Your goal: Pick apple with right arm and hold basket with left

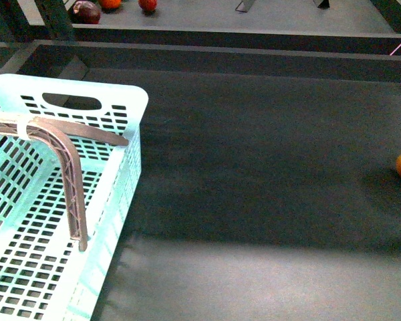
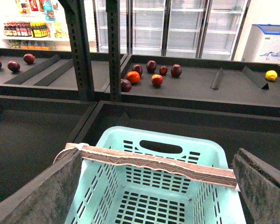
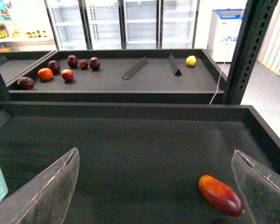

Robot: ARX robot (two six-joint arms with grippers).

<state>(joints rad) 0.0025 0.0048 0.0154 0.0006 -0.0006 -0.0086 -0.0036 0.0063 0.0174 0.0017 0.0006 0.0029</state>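
Grey and rough, the two fingers (image 2: 42,196) of my left gripper (image 2: 158,156) stand wide apart and press on nothing. Between them, from one finger across to the other, runs the grey-brown handle (image 2: 154,163) of the basket (image 2: 112,137). Whether the handle touches my fingers I cannot tell. Directly under it opens the mint-green slotted basket, with an oval cut-out in the wall farthest from me.

My right gripper (image 3: 155,153) is also spread wide and carries nothing. Its fingers (image 3: 49,193) hang above the dark tray floor (image 3: 130,135). Between them, near the finger on the side away from the basket, lies the apple, oblong and red-orange. Outside the other finger, only a corner of the basket shows.

Far ahead of both grippers, beyond the wall of the tray, is a second shelf (image 3: 130,84). There a red fruit rests, with a lighter patch, just beside an orange fruit (image 3: 45,73) and with dark purple fruits (image 3: 26,83) around it. A yellow fruit (image 3: 191,60) lies well apart on the same shelf.
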